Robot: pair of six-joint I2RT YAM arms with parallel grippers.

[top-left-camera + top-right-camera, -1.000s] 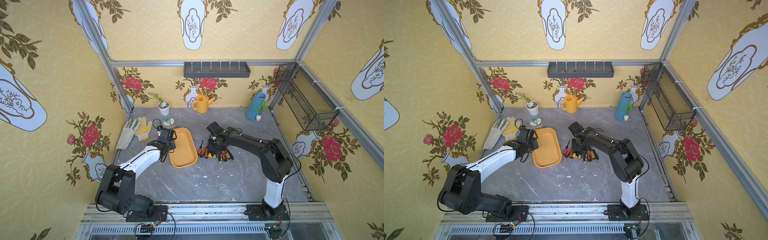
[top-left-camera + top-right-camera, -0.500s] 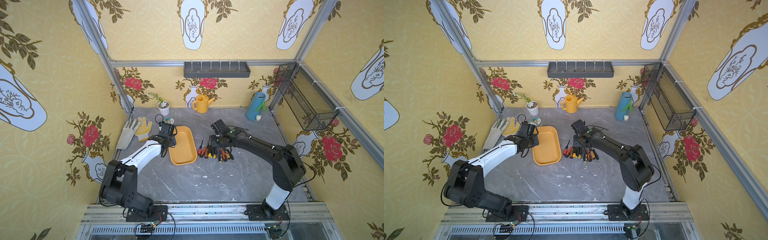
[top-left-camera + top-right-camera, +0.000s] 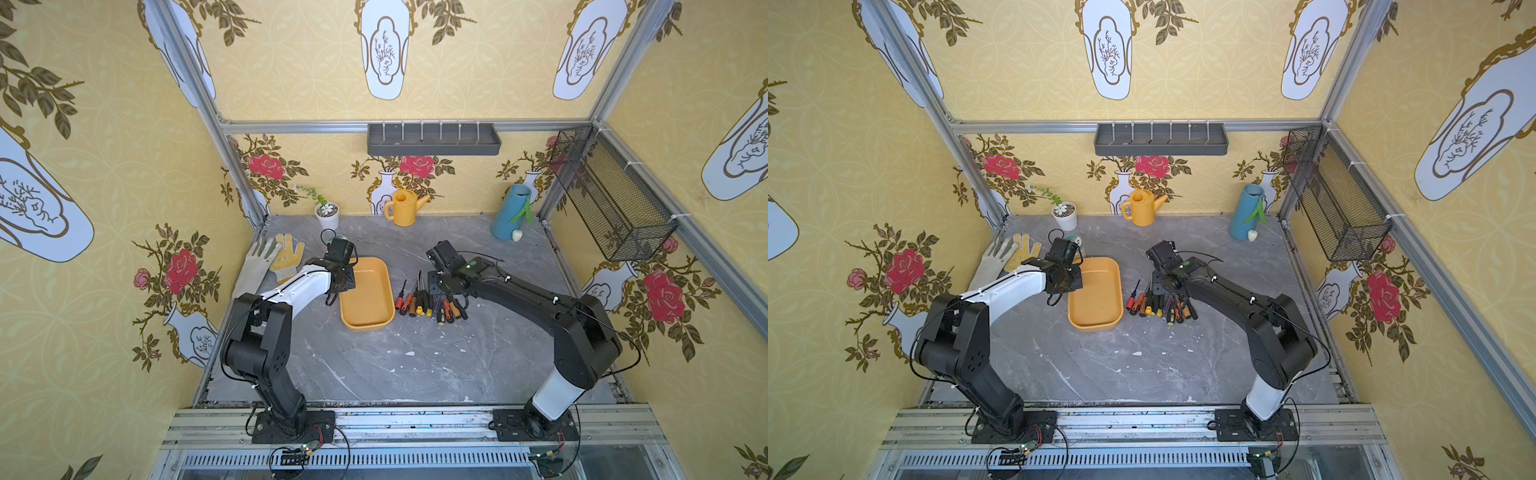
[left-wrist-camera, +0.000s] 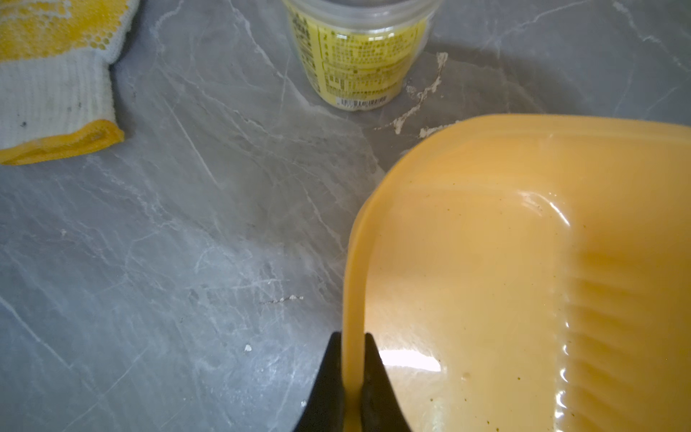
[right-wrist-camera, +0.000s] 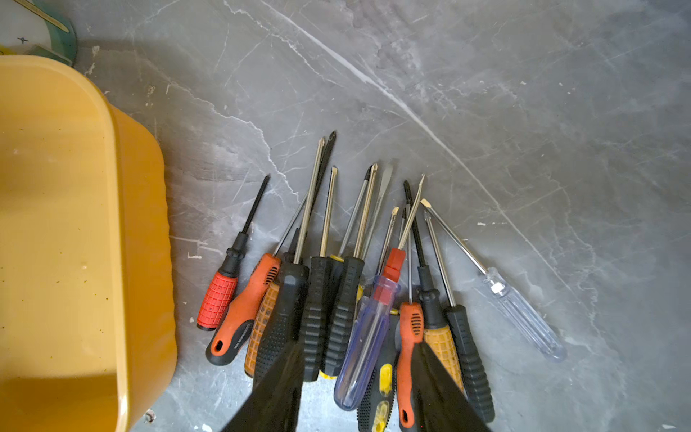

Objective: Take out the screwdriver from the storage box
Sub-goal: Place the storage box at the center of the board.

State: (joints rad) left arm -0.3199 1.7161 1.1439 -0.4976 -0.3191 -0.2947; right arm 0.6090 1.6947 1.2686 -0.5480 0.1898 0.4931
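1. The storage box (image 3: pixel 368 295) sits on the grey table (image 3: pixel 415 365), left of centre: shallow, yellow-orange, rounded corners, glossy and empty inside.
2. The left gripper (image 4: pixel 352 361) is clamped on its rim, one finger inside, one outside.
3. The screwdrivers (image 5: pixel 355 291) lie fanned in a pile just beside the box, with red, orange, black and clear handles.
4. The right gripper (image 5: pixel 359 344) hovers over those handles, jaws apart, gripping nothing.

Bright even light, soft shadows on the desk (image 3: pixel 415 365), white glare inside the storage box (image 4: pixel 467 243), wide-angle bending at top-view edges
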